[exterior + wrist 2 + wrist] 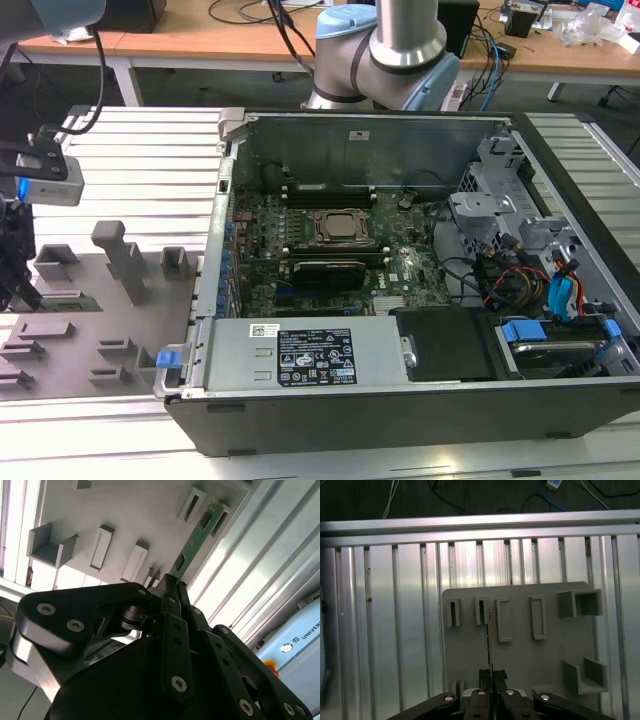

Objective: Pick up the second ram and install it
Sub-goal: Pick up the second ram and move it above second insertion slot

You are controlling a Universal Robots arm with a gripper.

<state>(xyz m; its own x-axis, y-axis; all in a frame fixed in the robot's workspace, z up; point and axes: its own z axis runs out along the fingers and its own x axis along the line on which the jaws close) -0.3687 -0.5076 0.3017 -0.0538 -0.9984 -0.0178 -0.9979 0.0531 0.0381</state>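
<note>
The second ram (196, 536) is a thin green board with a small dark chip. In the second wrist view it sticks out from between my black fingertips. My gripper (170, 581) is shut on its near end. Its far end reaches the slotted grey holder blocks (192, 505). In the first wrist view the ram (489, 640) shows edge-on as a thin line running from my gripper (491, 674) towards a slot block (481, 611). In the exterior view the gripper (20, 285) stands at the far left over the grey holder board (110, 320), with the green stick (68, 299) beside it.
The open computer case (400, 400) fills the exterior view's right, with the motherboard and its silver processor (340, 226) inside, memory slots on both sides of the processor. Cables and blue drive brackets (560, 300) lie at the case's right. Ribbed aluminium table (395, 630) surrounds the holder board.
</note>
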